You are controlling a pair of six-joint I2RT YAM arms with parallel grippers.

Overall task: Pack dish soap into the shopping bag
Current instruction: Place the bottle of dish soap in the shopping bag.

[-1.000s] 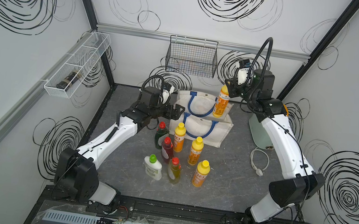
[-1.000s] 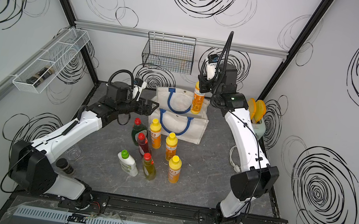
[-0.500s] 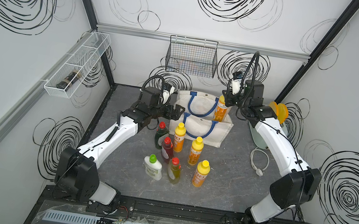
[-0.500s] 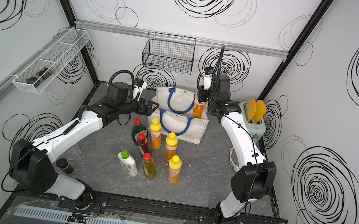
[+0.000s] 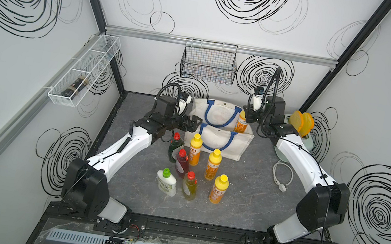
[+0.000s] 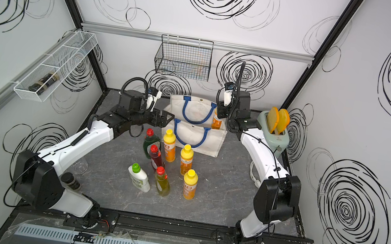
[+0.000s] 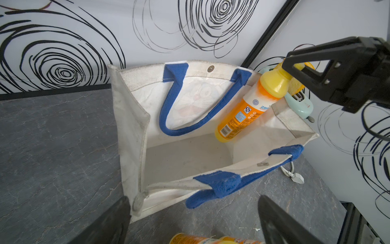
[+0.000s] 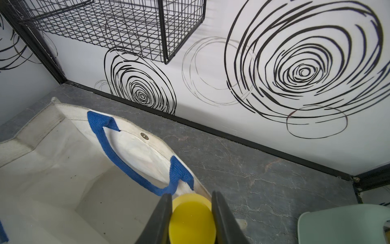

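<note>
Orange bottle (image 7: 242, 114): inside shopping bag (image 7: 130, 137), 2 o'clock corner.
Right hand (image 8: 191, 202): clamped on its cap.
Left hand (image 5: 196, 125): spread wide, empty, beside bag's 9 o'clock edge.
Bag floor (image 7: 185, 156): bare.

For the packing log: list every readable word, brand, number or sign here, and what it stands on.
"立白": blue, on the orange bottle in the shopping bag.
"S": boxed mark on that label.
Its barcode digits and the standing bottles' labels: too blurred to read.
</note>
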